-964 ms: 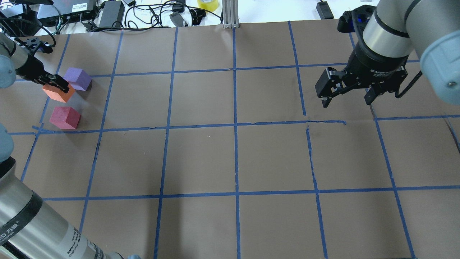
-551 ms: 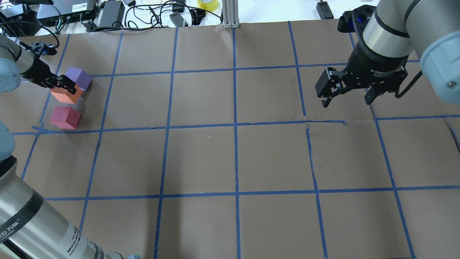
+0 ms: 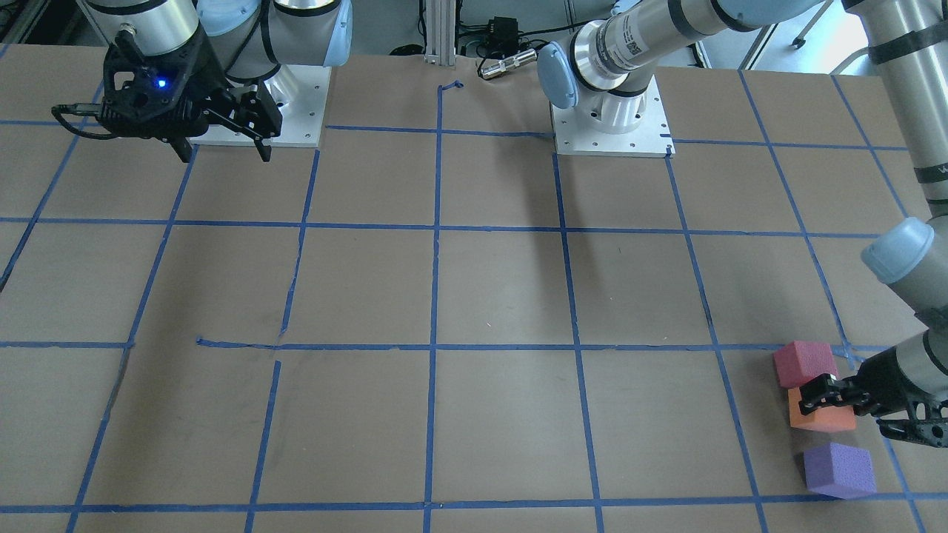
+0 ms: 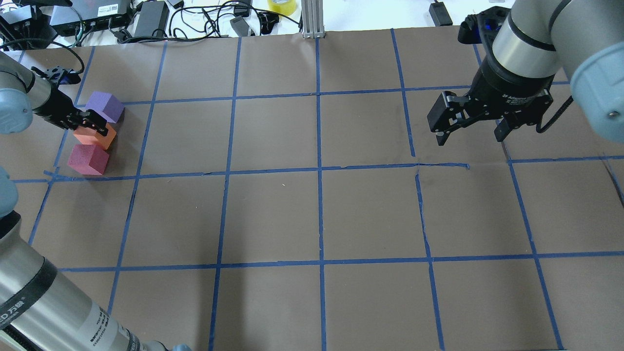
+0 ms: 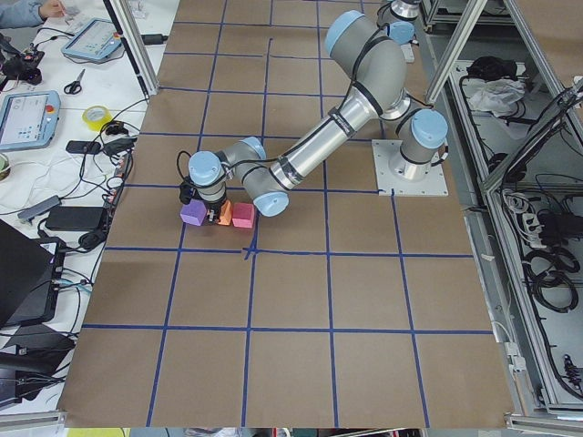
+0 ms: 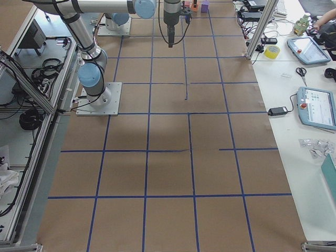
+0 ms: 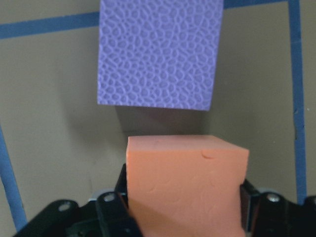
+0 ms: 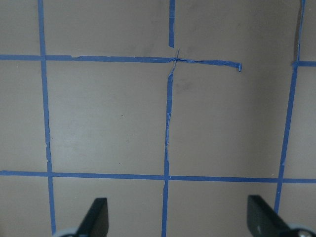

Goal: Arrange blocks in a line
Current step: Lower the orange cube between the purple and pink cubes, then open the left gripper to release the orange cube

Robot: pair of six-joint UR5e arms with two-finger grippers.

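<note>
Table (image 4: 312, 214): brown paper cover, blue tape grid (image 4: 319, 170), strips crooked and torn mid-table. Near the left edge toward the far corner, a short close-set row: purple block (image 4: 105, 106), orange block (image 4: 95, 138), pink-red block (image 4: 87, 159); cannot tell whether the orange one rests on the paper. Two white base plates (image 3: 611, 129) bolted along the robot-side edge.

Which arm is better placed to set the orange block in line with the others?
Left: its fingers grip the orange block between the purple block and pink block; the right gripper hangs open far away.
</note>
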